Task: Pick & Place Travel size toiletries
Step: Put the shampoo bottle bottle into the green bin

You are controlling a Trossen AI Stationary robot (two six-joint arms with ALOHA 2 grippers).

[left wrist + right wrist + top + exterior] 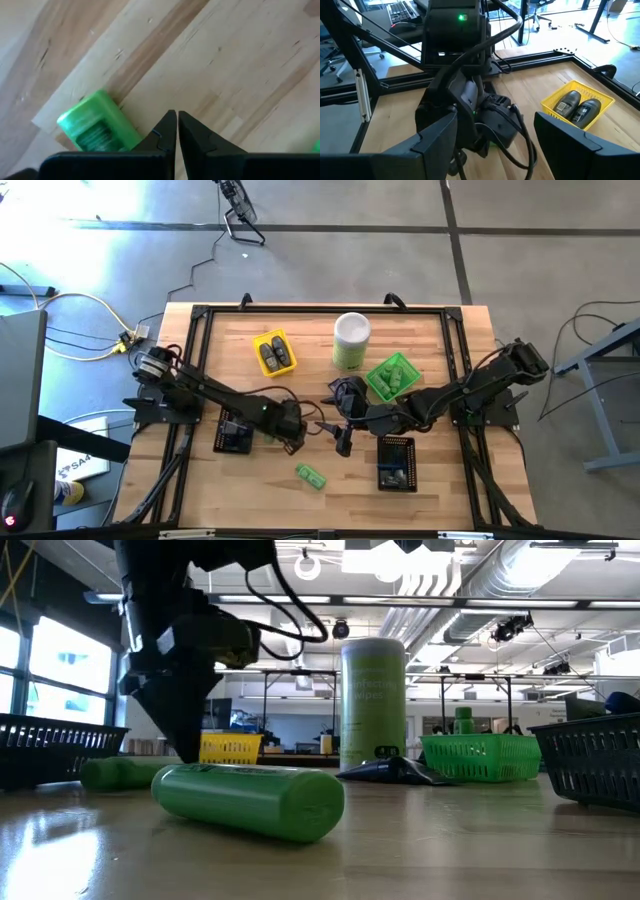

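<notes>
In the high view the left tool (292, 442) sits left of the bench's (250, 490) centre, its fingers pressed together with nothing between them. The left wrist view shows those closed fingers (167, 132) pointing down at bare wood, with a green bottle (97, 127) lying just beside them, not gripped.

The right tool (343, 442) reaches in from the right to the middle of the frame, near the left tool. Its fingers (437, 135) stand wide apart and hold nothing; the right wrist view looks between them at the left arm's wrist.

A second green bottle (310, 475) lies alone on the wood in the lower centre of the high view, and fills the foreground of the low view. A yellow tray (261, 340) in the upper left of the bench holds two dark grey oval pieces (275, 356). A green tray (375, 385) right of centre holds green items. One black tray (232, 445) sits at lower left, another black tray (396, 445) at lower right. A tall pale-green canister (351, 340) stands upright at upper centre, between the yellow and green trays.
</notes>
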